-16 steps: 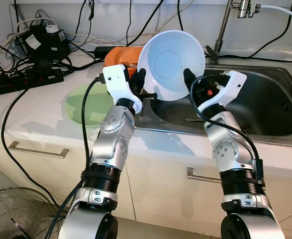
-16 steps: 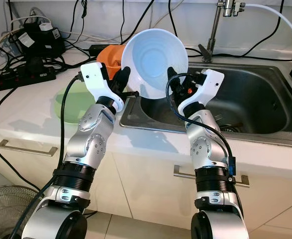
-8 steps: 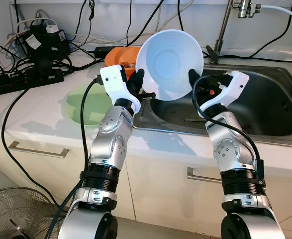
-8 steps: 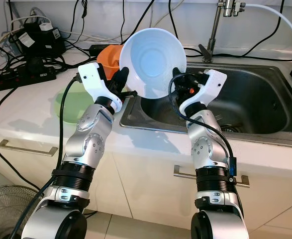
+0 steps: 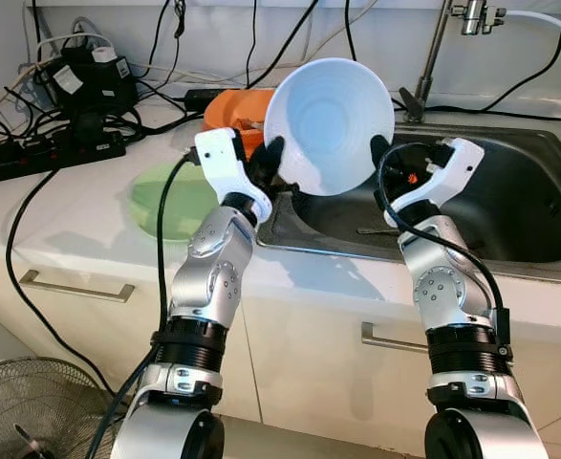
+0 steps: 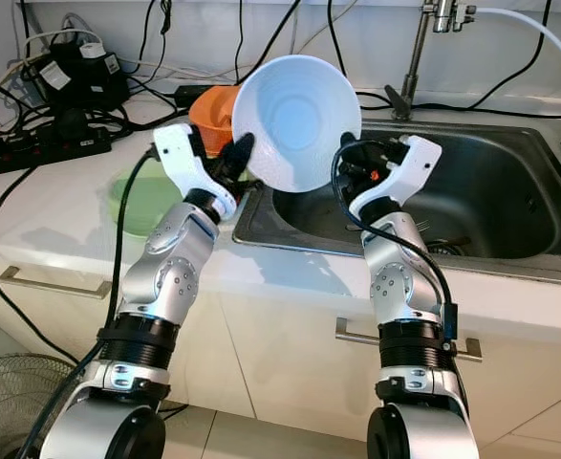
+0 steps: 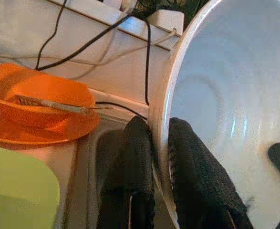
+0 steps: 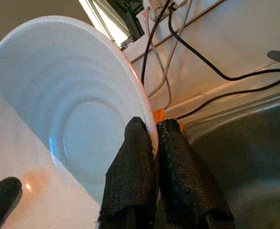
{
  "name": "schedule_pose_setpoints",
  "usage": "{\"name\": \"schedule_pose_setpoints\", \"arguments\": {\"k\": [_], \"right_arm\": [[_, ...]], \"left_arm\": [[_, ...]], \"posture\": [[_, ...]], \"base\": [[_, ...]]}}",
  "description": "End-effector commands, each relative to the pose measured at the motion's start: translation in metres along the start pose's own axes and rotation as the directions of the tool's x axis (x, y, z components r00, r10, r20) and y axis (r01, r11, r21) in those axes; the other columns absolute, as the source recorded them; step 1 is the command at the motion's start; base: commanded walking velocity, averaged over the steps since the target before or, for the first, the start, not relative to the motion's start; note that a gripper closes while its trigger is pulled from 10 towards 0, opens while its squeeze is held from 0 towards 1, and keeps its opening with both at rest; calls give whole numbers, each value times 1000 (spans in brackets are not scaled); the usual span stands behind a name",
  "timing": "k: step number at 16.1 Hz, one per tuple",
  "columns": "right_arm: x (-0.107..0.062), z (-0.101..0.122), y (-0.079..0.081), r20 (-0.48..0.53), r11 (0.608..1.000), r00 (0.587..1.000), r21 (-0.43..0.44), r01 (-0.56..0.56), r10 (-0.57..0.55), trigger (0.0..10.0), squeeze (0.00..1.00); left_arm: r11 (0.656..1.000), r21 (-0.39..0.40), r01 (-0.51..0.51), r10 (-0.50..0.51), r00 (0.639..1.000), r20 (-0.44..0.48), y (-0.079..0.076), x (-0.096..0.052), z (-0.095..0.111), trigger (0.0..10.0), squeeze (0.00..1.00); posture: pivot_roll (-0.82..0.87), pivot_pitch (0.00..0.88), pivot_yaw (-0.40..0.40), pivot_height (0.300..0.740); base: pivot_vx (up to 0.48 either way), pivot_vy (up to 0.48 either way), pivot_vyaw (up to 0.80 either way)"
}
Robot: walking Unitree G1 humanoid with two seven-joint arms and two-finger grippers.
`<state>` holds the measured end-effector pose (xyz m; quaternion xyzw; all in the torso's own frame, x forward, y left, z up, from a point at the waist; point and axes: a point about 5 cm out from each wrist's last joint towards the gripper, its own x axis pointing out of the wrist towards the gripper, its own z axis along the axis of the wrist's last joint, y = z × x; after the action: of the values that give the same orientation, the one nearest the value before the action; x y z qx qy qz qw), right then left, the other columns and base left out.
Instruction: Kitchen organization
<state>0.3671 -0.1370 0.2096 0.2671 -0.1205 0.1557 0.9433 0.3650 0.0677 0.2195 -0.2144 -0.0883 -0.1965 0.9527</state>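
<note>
— Where's the bowl [image 5: 329, 125]?

— Up in the air, tipped on edge, over the near left corner of the sink [image 5: 509, 191]. Its hollow faces us.

— Who's got it?

— Both. The left gripper [image 7: 155, 157] pinches the rim on its side, one finger inside, one outside. The right gripper [image 8: 154, 143] is clamped on the opposite rim the same way.

— And behind it?

— An orange dish [image 5: 230, 107] on the counter [image 5: 60, 210], a green plate [image 5: 170, 199] nearer us, and a tangle of cables [image 5: 70, 105] by the wall.

A home kitchen; steel sink [image 5: 509, 206], tap [image 5: 431, 57], countertop [image 5: 60, 206], cabinet drawers [image 5: 79, 287].
</note>
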Motion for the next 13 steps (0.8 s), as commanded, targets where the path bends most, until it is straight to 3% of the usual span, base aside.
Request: {"name": "schedule_pose_setpoints", "arguments": {"k": [1,7,8,9,13], "right_arm": [[4,1,11,11,998,999,31,-47,46,0,0],[5,4,5,28,998,1000,54,8,-10,0,0],[5,6,0,43,997,998,65,47,-50,0,0],[5,9,-6,59,994,994,68,90,-94,0,0],[3,16,-27,99,966,961,38,257,-260,0,0]], "left_arm": [[998,1,70,-70,997,-28,-13,0,-5,10000,1000],[991,42,126,-123,989,-80,-18,-2,-11,10000,1000],[985,62,163,-154,980,-127,-20,-4,-16,10000,1000],[978,81,191,-175,970,-166,-22,-7,-22,10000,0],[961,118,249,-212,942,-260,-27,-12,-35,10000,0]], "posture": [[53,6,81,740],[56,9,80,740],[57,8,80,740],[59,9,79,740],[58,7,80,740]], "base": [[0,0,0],[0,0,0],[0,0,0],[0,0,0],[0,0,0]]}}
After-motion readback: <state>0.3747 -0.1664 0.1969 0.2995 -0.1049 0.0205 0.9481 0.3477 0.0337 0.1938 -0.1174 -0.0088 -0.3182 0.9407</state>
